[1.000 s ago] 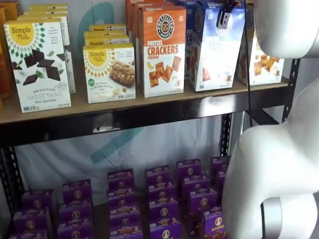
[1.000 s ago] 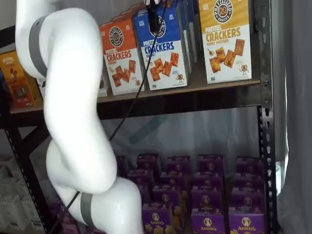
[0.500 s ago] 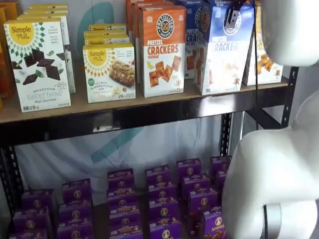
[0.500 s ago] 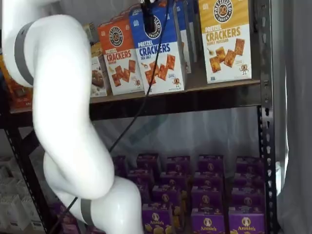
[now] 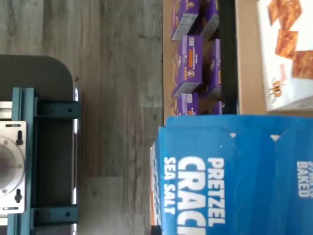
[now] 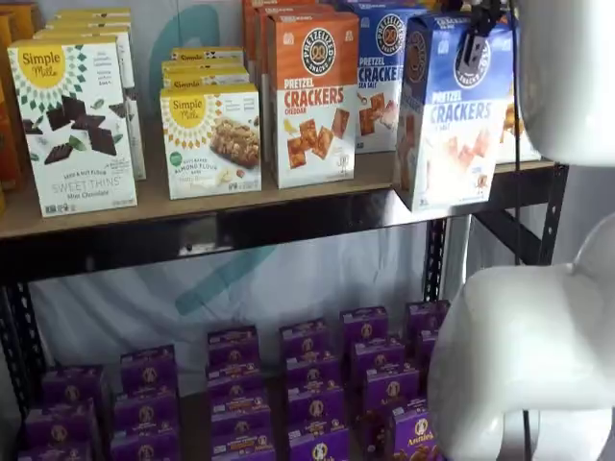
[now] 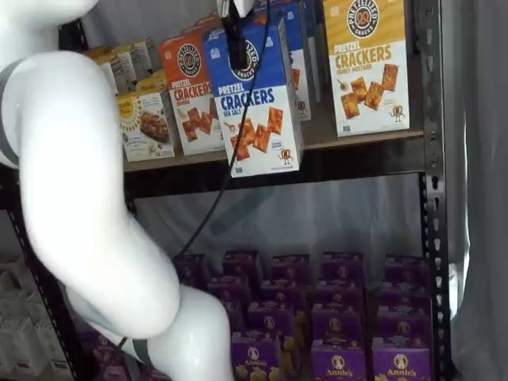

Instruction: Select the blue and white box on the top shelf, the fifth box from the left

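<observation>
Since half a second ago the blue and white box (image 6: 450, 110) has come forward out of its row: its lower end now hangs in front of the black front rail of the top shelf (image 6: 240, 226), clear of the plank, where before it stood on the shelf edge. In both shelf views the gripper (image 7: 236, 36) has its black fingers (image 6: 473, 48) closed on the box's upper part, one finger lying down the blue face over the round logo. The white arm (image 7: 87, 182) has shifted too.

The held box (image 7: 262, 99) reads "PRETZEL CRACKERS SEA SALT"; the wrist view shows "PRETZEL CRAC…", "SEA SALT" and "BAKED" on its blue panel (image 5: 234, 176). Just left of it stands an orange box (image 6: 312, 96) marked "PRETZEL CRACKERS CHEDDAR", to the right a yellow-topped box (image 7: 367, 63) marked "PRETZEL CRACKERS". Farther left are "Simple Mills" boxes (image 6: 75, 125), one reading "SWEET THINS". The purple boxes (image 7: 340, 361) on the lower shelf read "Annie's".
</observation>
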`<state>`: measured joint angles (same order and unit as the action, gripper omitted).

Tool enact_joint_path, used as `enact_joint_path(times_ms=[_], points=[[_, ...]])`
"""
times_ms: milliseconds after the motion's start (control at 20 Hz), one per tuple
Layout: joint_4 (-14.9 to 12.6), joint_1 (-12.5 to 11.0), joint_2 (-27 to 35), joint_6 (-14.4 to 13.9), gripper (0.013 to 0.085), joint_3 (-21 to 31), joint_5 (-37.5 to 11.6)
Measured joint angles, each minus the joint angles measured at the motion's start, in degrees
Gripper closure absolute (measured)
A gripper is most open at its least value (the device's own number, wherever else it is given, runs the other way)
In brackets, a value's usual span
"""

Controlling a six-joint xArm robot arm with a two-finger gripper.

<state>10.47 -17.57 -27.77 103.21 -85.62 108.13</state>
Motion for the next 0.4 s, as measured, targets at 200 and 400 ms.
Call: enact_joint_path(times_ms=[200,400], points=[[-0.01,-1.44,-2.62,1.45,0.0410,3.14,0.52],[0.52,-2.88,-4.10,2.69,0.0410,4.98,0.97]])
